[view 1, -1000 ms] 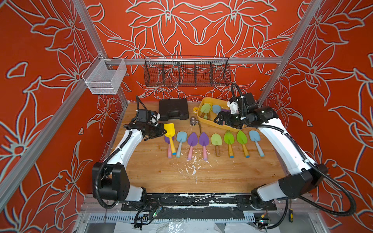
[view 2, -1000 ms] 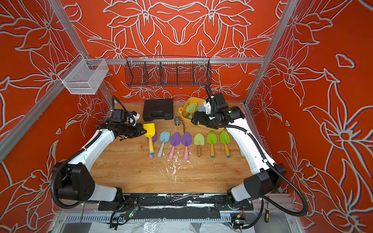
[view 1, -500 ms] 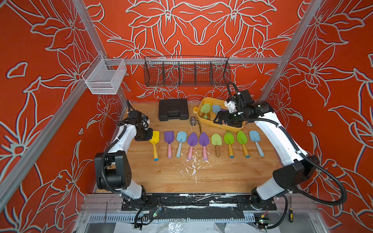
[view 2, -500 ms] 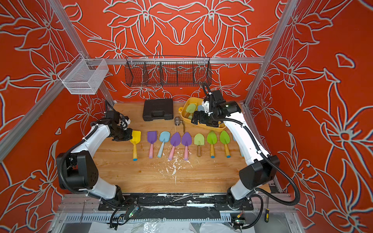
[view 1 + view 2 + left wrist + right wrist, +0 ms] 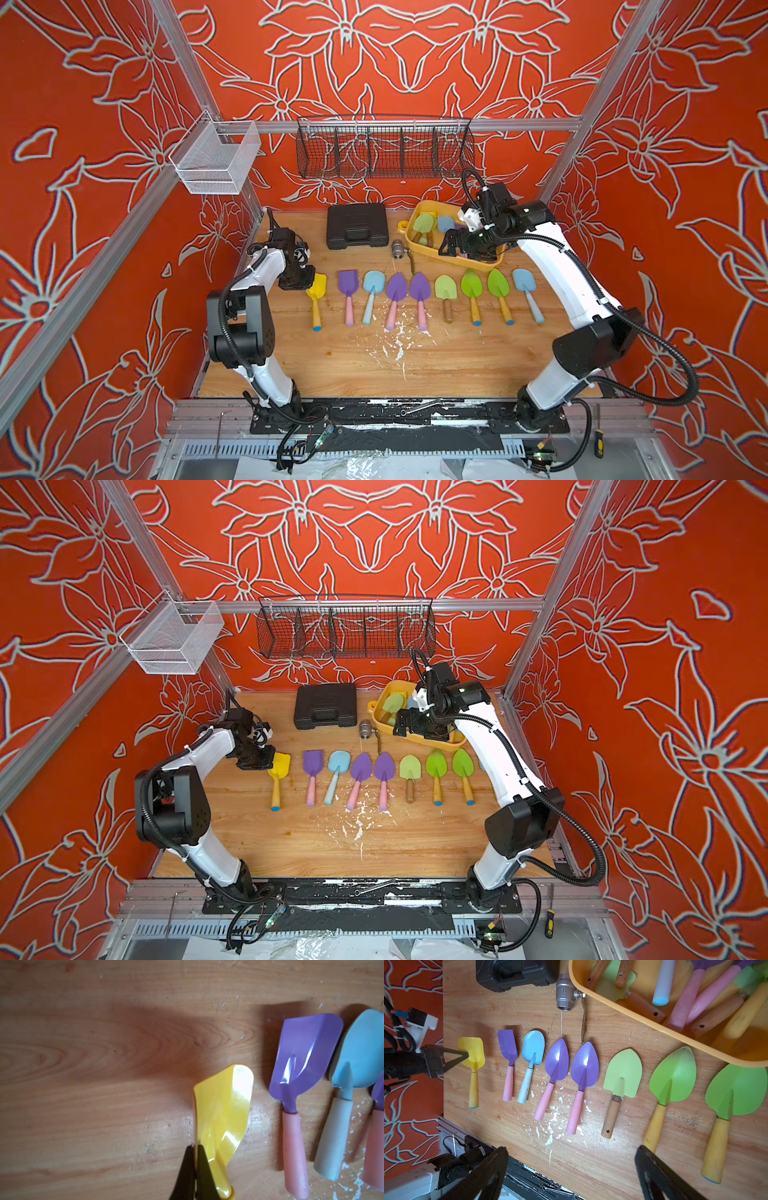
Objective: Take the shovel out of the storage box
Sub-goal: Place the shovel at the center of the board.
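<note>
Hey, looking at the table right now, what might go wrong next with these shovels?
1. The left end effector grips the yellow shovel only by its blade rim; releasing could nudge it askew, toward the purple shovel beside it.
2. The handles in the storage box lie piled and crossed; the open right end effector may snag two, or shove the box into the metal valve beside it.

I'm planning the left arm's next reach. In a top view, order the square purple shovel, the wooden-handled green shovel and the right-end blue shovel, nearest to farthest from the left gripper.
1. square purple shovel, close by the left gripper, second in the row.
2. wooden-handled green shovel, mid-row.
3. right-end blue shovel, at the row's far end.
</note>
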`<state>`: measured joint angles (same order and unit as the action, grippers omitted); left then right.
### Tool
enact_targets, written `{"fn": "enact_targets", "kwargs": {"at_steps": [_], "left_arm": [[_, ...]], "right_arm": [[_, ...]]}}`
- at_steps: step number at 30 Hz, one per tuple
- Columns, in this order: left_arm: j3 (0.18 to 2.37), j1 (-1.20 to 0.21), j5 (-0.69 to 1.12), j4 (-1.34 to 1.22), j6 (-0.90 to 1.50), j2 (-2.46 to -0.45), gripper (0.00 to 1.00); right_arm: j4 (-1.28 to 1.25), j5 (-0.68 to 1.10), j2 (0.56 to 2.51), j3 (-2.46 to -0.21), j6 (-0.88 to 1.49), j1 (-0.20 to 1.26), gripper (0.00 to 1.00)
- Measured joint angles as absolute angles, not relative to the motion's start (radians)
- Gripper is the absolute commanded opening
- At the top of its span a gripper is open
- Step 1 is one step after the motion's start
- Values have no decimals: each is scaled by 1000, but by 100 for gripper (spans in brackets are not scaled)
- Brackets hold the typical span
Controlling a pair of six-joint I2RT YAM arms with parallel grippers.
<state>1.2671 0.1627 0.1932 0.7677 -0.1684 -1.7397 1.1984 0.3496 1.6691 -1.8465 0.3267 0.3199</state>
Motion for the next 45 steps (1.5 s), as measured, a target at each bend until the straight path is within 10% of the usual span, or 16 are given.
{"fn": "enact_targets", "kwargs": {"at_steps": [24,42,45], "left_arm": [[1309,140,267,693,-217,-1896,2],[1321,136,253,686,-194,-1929,28],[1322,139,227,688,-181,-1925,44]], "right_arm": [[1245,350,1718,-1873,341,320,97],[1258,350,1719,-1888,344,320,97],[1257,348,1719,-1888,344,320,97]]}}
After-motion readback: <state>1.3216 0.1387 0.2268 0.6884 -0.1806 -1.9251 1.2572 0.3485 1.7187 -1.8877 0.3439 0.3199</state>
